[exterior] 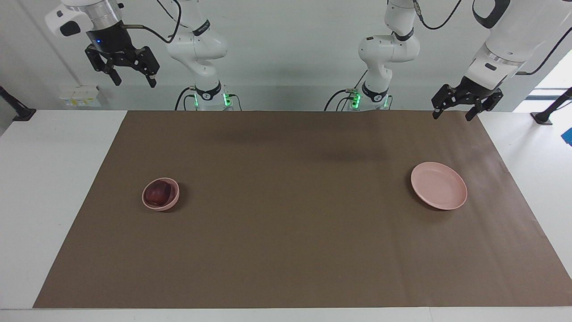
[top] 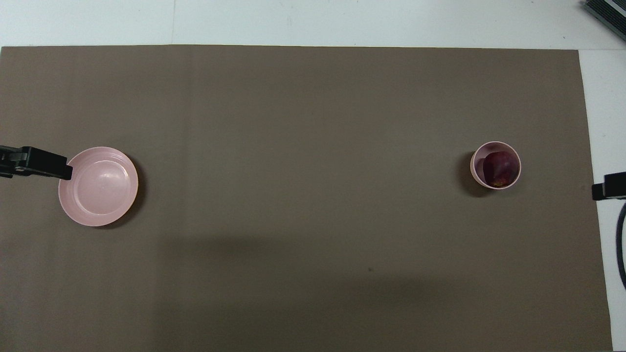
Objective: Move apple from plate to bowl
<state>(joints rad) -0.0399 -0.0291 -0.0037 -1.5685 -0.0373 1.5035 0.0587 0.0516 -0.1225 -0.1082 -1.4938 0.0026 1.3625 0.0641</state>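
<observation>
The dark red apple (exterior: 158, 193) (top: 498, 167) lies inside the small pink bowl (exterior: 173, 201) (top: 474, 161), toward the right arm's end of the brown mat. The wide pink plate (exterior: 439, 185) (top: 98, 186) is bare, toward the left arm's end. My right gripper (exterior: 134, 80) hangs open and empty, high up above the mat's edge at its own end. My left gripper (exterior: 452, 116) hangs open and empty over its own end of the mat, well above the plate; in the overhead view one of its fingertips (top: 61, 170) shows at the plate's rim.
A brown mat (exterior: 286, 250) covers most of the white table (exterior: 49, 179). A dark device (top: 606, 12) sits at the table's corner farthest from the robots, at the right arm's end. Wall sockets (exterior: 80, 96) are mounted toward the right arm's end.
</observation>
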